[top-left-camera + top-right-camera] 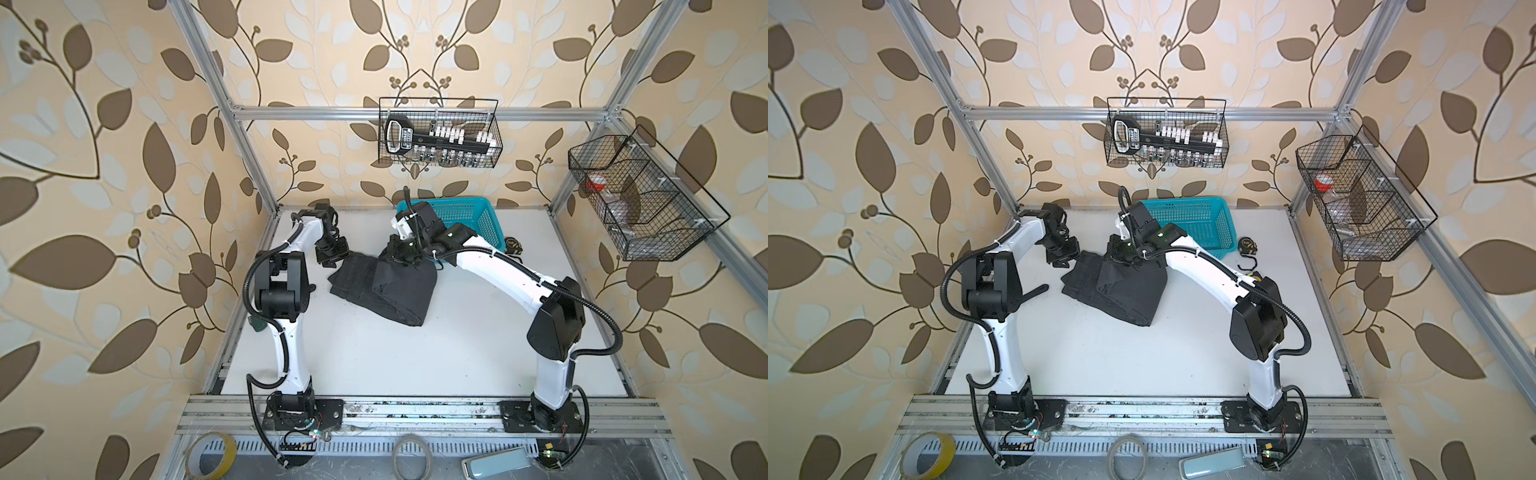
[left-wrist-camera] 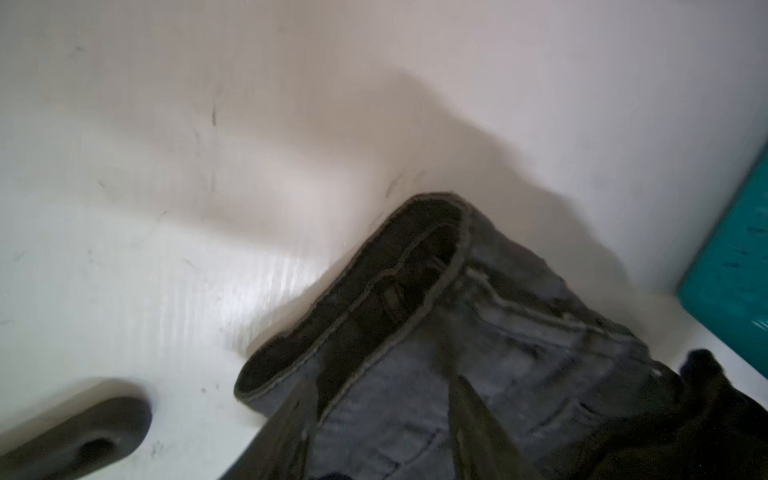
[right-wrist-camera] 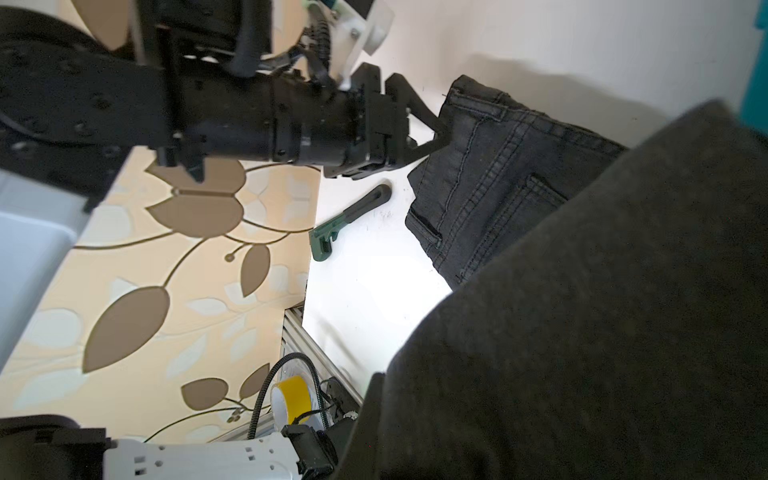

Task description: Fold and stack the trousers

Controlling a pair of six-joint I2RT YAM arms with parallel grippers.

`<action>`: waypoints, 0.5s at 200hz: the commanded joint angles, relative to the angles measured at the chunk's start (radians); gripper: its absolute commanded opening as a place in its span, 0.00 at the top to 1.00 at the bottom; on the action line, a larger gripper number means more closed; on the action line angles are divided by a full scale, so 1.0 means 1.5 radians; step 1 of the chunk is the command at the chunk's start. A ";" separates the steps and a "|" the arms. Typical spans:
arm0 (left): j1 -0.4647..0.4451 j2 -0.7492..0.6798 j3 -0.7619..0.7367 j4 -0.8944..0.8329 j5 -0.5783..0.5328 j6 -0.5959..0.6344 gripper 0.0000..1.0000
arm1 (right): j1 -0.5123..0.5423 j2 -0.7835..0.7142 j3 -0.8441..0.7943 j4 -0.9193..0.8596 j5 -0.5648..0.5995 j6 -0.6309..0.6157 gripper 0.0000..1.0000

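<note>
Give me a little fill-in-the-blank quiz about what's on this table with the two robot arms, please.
The trousers lie on a ___ table. The right gripper is shut on a fold of the ___. The wrench lies on the ___ arm's side of the table. The turquoise basket stands just behind the ___ gripper.
Missing words: white; trousers; left; right.
</note>
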 commanded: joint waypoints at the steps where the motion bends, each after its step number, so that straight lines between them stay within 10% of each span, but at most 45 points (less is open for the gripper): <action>1: 0.010 0.013 -0.006 -0.021 -0.008 0.020 0.48 | 0.006 0.010 0.041 0.048 -0.006 0.009 0.92; 100: 0.009 -0.079 -0.238 -0.008 -0.002 -0.049 0.63 | 0.028 0.063 0.071 0.076 -0.026 0.030 0.89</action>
